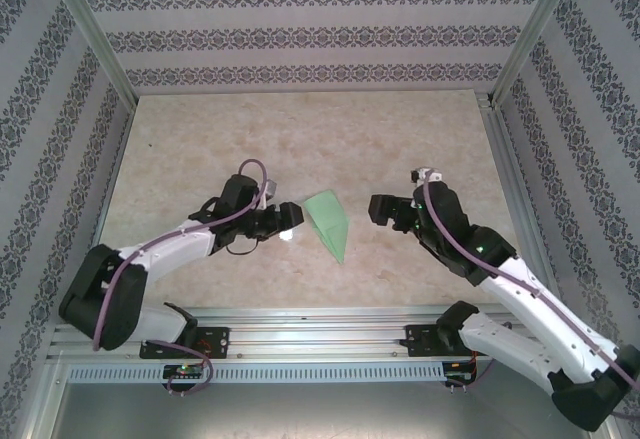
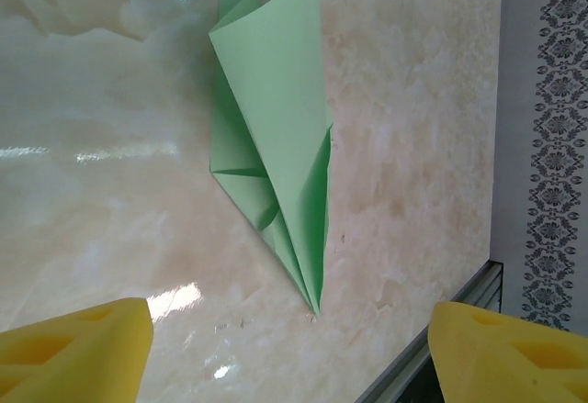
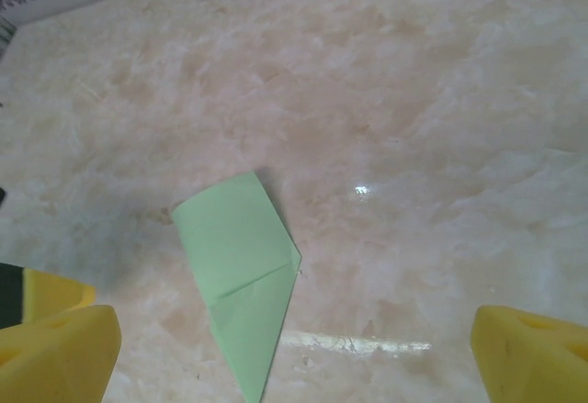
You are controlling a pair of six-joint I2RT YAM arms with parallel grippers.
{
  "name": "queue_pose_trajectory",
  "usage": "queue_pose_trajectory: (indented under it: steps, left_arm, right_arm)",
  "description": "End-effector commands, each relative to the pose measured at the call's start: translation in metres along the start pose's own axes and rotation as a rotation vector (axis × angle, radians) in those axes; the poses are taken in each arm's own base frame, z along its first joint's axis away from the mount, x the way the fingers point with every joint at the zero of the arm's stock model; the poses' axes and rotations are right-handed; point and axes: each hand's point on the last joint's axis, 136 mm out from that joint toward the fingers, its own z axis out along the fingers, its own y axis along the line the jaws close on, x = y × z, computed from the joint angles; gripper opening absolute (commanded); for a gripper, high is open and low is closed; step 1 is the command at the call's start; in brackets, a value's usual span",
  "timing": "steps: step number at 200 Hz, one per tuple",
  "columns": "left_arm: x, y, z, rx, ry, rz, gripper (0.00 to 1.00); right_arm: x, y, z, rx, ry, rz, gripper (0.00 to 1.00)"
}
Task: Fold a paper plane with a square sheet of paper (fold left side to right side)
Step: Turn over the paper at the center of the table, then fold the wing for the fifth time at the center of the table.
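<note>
The marbled beige desk (image 1: 300, 139) carried one thing, the plane (image 1: 328, 222), and everything else stood around it. The left arm (image 1: 170, 244) reached in from the plane's left, and the left jaws ended just beside its left edge; whether they touched it I could not tell. The right arm (image 1: 500, 269) came from the plane's right, and the right jaws stopped short of it with bare desk between.

The plane (image 2: 276, 137) lay on the desk as a slim mint-green dart, its point toward the arm bases and its broad end away from them. Its creased layers did not lie flat; the upper flap curled up.

Both sets of jaws stood wide and held nothing. The left arm's yellow pads (image 2: 73, 352) sat far apart on the near side of the plane, and so did the right arm's yellow pads (image 3: 533, 352), with the plane (image 3: 241, 274) ahead of them.
</note>
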Motion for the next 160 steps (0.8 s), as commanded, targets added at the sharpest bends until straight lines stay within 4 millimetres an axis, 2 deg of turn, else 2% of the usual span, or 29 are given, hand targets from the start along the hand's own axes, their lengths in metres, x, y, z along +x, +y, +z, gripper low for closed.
queue_pose_trajectory:
  steps: [1, 43, 76, 106, 160]
  left_arm:
    - [-0.028, -0.033, 0.016, 0.106, -0.047, 0.056, 0.78]
    - [-0.040, -0.017, 0.057, 0.072, 0.006, 0.059, 0.74]
    - [-0.044, -0.003, 0.084, 0.053, 0.052, 0.058, 0.69]
    - [-0.053, -0.003, 0.099, 0.067, 0.068, 0.078, 0.52]
    - [-0.062, 0.003, 0.094, 0.062, 0.071, 0.112, 0.22]
  right_arm:
    - [-0.002, 0.012, -0.001, -0.163, -0.034, 0.081, 0.98]
    - [0.015, -0.001, 0.007, -0.202, 0.023, 0.140, 0.97]
    - [0.021, 0.001, 0.013, -0.229, 0.051, 0.141, 0.95]
    - [0.031, -0.001, 0.022, -0.247, 0.083, 0.166, 0.91]
    - [0.041, -0.004, 0.038, -0.297, 0.139, 0.216, 0.83]
